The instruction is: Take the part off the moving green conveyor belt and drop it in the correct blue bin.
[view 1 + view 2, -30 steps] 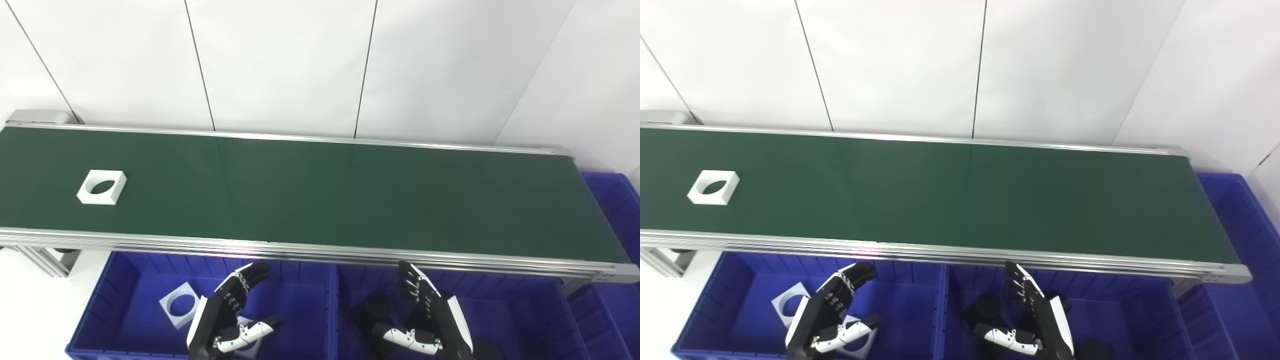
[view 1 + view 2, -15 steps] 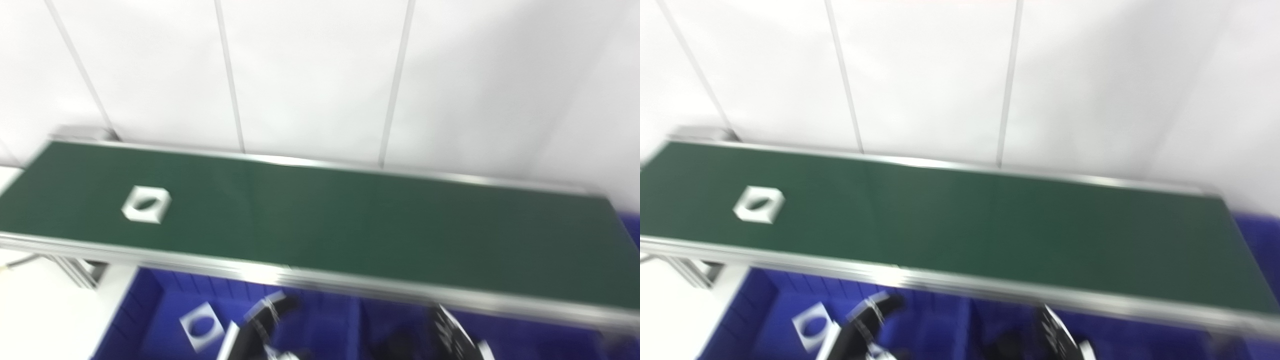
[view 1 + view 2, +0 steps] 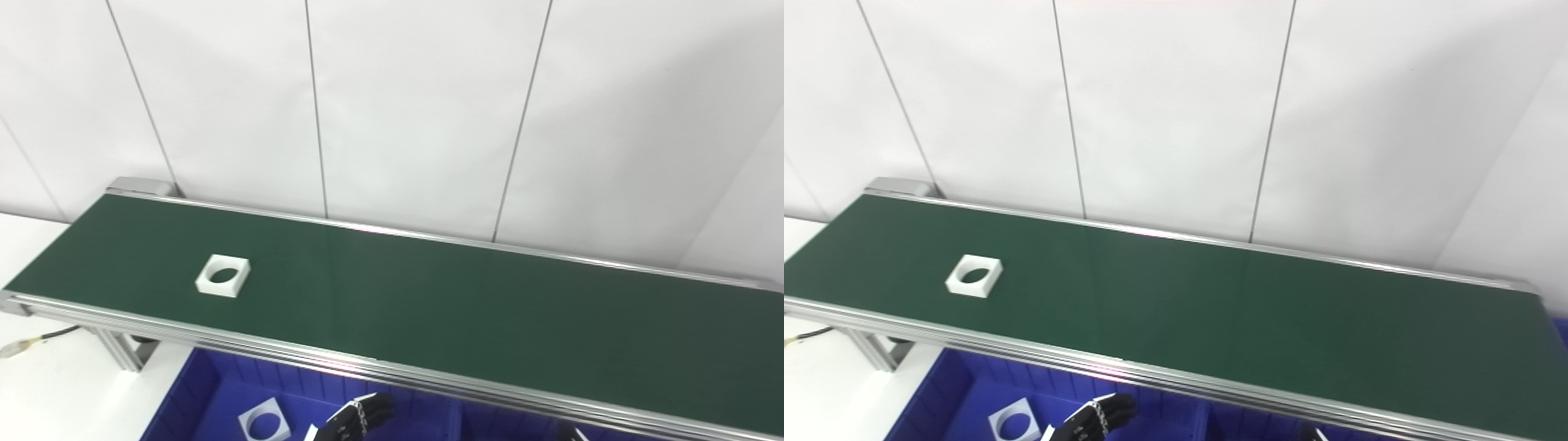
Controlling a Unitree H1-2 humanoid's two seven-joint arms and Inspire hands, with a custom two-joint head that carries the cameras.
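Left eye view has the green conveyor belt (image 3: 429,306) running slantwise across the picture from upper left to lower right, silver rails along both long edges, white wall panels (image 3: 416,110) behind it; on the belt's left stretch sits the white square part (image 3: 223,275) with a round hole through it, lying flat, nearer the front rail than the back, nothing touching it; below the front rail a blue bin (image 3: 208,398) shows at the bottom edge, and inside it lies another white square piece with a round hole (image 3: 264,422), flat on the bin floor; just right of that piece the left hand (image 3: 358,418) pokes up from the bottom edge, its dark fingers and part of the back of the hand in view, loosely curled and apart, holding nothing that can be seen; it hangs over the bin, below the belt's front rail and well apart from the part on the belt; the right hand (image 3: 572,435) is barely a sliver at the bottom edge, too little in view to tell whether it is spread or closed; a cable end (image 3: 18,348) lies on the white floor at far left, beside the conveyor's leg frame (image 3: 119,352).
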